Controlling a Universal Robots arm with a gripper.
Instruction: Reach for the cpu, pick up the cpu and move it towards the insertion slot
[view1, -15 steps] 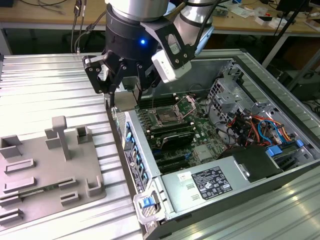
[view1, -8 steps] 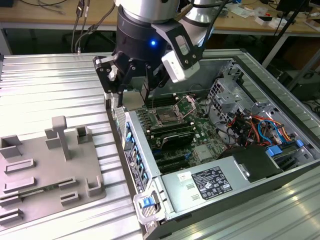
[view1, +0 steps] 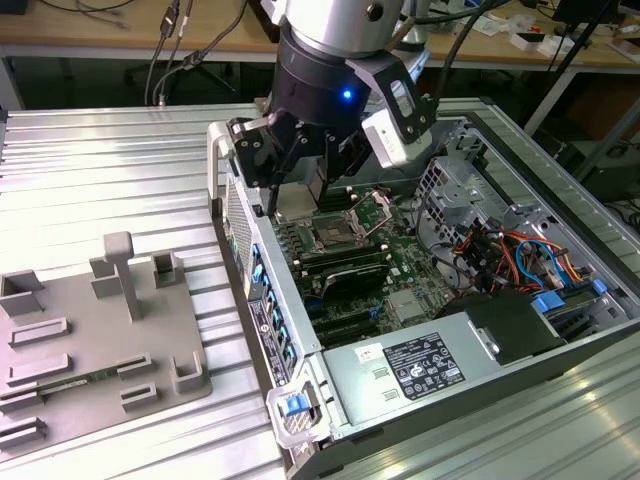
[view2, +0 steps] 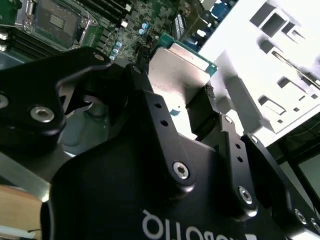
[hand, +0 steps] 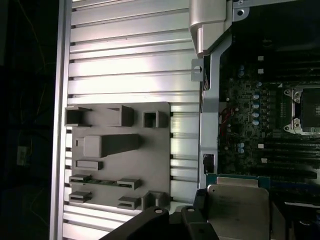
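Silvery cpu (view2: 176, 67) with green rim, black gripper (view2: 170, 107), grey fixture tray (view1: 95, 335), green motherboard (view1: 400, 262)

1. The gripper (view2: 192, 107) held the cpu (view2: 180, 67) between its black fingers (view2: 207, 112), silvery face exposed.
2. The insertion slot (view2: 52, 20) lay beyond on the green motherboard (view2: 125, 30), apart from the chip.
3. A grey fixture tray (view2: 272, 65) sat beside the board.

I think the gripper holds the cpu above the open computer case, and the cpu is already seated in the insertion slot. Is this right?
Not quite. The gripper does hold the cpu above the open computer case, but the cpu is not seated. In the second wrist view the insertion slot lies apart from it, with nothing in it.
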